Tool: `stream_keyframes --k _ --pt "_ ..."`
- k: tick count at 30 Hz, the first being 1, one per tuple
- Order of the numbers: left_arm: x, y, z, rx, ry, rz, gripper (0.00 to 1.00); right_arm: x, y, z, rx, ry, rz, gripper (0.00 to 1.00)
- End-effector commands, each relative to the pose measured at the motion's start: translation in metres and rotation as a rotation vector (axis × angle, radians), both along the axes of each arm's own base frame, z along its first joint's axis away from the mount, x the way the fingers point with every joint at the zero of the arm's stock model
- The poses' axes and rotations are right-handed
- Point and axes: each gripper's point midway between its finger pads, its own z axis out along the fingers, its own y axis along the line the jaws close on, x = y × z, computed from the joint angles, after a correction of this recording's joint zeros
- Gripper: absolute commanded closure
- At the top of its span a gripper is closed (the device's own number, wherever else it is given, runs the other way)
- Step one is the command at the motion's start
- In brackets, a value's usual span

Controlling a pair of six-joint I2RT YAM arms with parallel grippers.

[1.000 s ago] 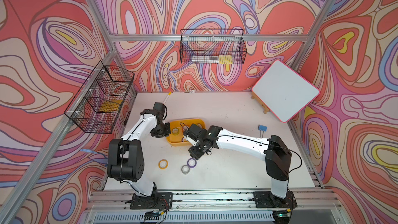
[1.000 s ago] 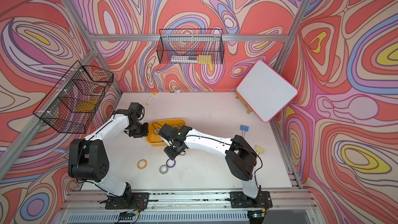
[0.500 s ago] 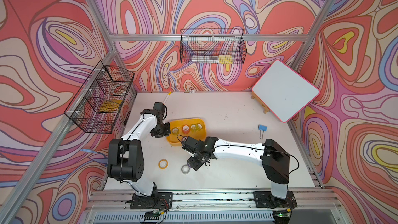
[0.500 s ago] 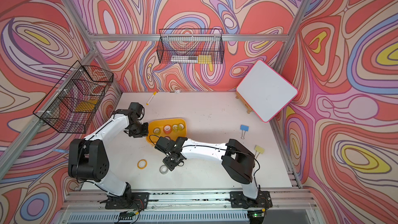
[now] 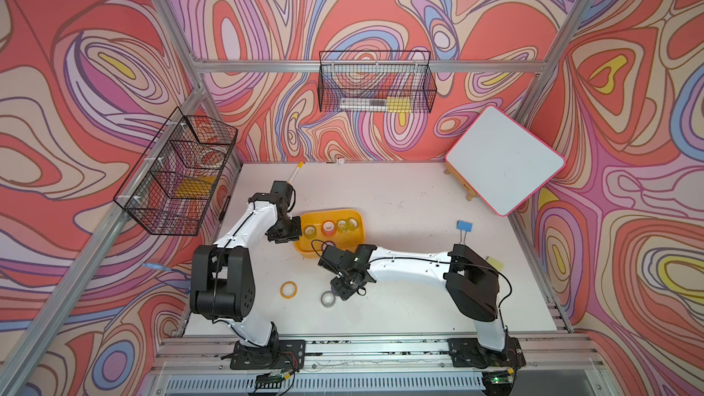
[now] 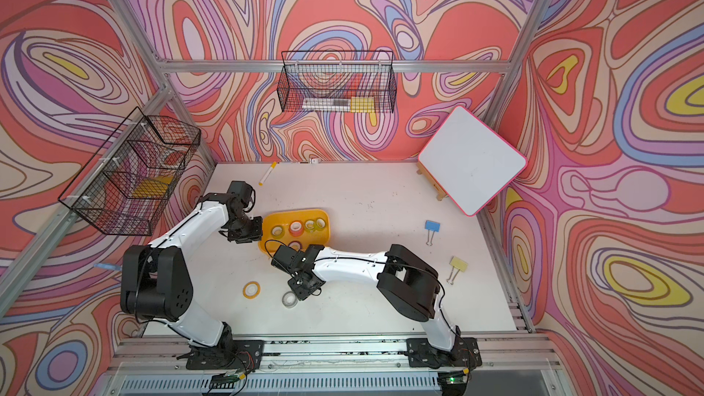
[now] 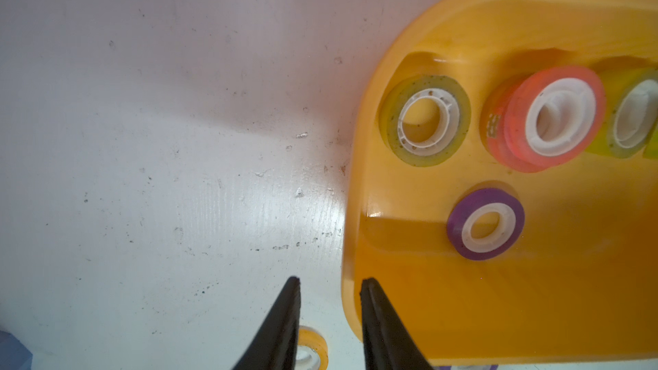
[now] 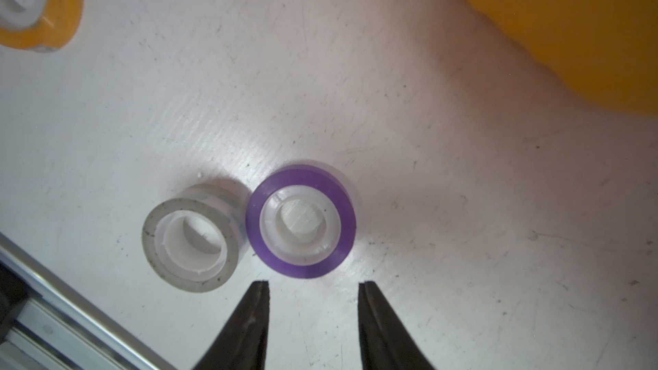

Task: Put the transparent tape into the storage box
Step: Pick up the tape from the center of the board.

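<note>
The transparent tape (image 8: pixel 194 238) is a clear-grey roll lying flat on the table, touching a purple roll (image 8: pixel 301 220). Both top views show it near the front (image 5: pixel 327 299) (image 6: pixel 289 299). My right gripper (image 8: pixel 313 282) hangs over these rolls, open and empty, its tips just short of the purple one. The storage box (image 5: pixel 354 219) (image 6: pixel 324 215), a yellow-orange tub, holds several coloured rolls. My left gripper (image 7: pixel 329 281) stands open astride the box's rim (image 7: pixel 356 208), one finger over the table and one inside.
An orange roll (image 5: pixel 288 289) lies on the table left of the transparent one. A blue clip (image 5: pixel 464 228), a yellow clip (image 6: pixel 458 264), a tilted whiteboard (image 5: pixel 503 160), a marker (image 5: pixel 295 173) and two wire baskets (image 5: pixel 375 83) (image 5: pixel 175 180) surround the work area. The front rail (image 8: pixel 53 315) is close.
My right arm swung from above the storage box toward the front and came down over the two rolls, and its jaws narrowed. The left arm stayed put.
</note>
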Motion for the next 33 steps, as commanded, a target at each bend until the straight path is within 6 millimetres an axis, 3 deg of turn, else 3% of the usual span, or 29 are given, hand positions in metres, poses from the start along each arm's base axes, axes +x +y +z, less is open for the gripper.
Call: stream_keyframes --k 1,14,33 --pt "-0.007 0.000 0.003 0.002 0.013 -0.019 0.66 0.017 0.002 0.006 0.016 -0.029 -0.064 0.62" --pt "-0.006 0.000 0.004 0.002 0.010 -0.020 0.66 0.024 0.010 -0.005 0.007 0.009 -0.072 0.61" --pt "-0.006 0.001 0.004 0.009 0.009 -0.022 0.66 0.019 0.002 -0.024 -0.043 0.061 -0.069 0.64"
